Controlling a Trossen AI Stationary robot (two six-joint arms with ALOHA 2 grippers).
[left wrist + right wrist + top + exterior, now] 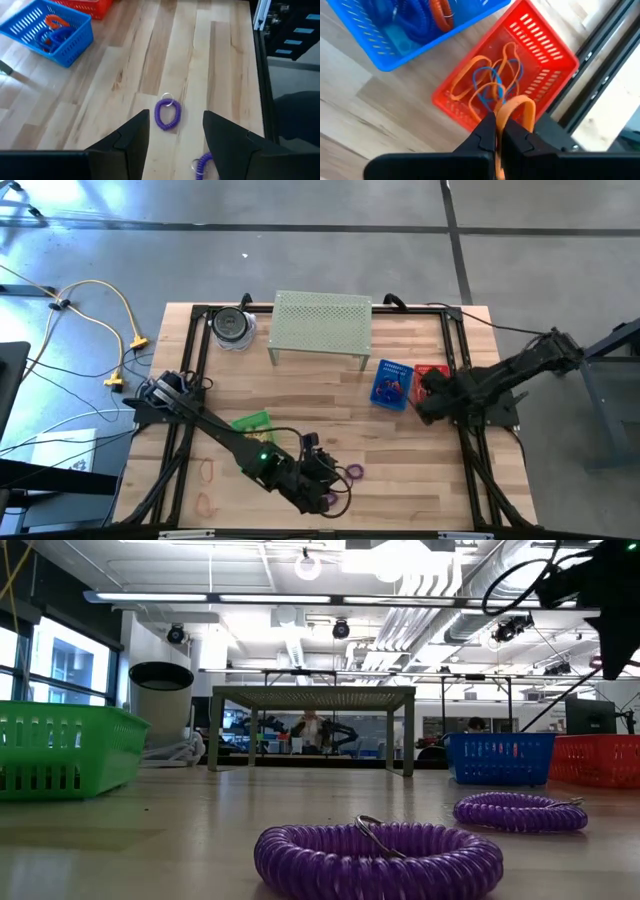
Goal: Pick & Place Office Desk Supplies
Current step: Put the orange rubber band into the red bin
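Orange band (516,111) pinched in right gripper (499,131) over red basket (555,65) — left gripper (175,131) open, empty.

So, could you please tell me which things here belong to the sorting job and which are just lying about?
Job:
- purple coil loops
- orange band in the right gripper
- blue basket
- red basket
- green basket
- left gripper, open above a loop

Lying about:
- perforated shelf
- round container
- yellow cables
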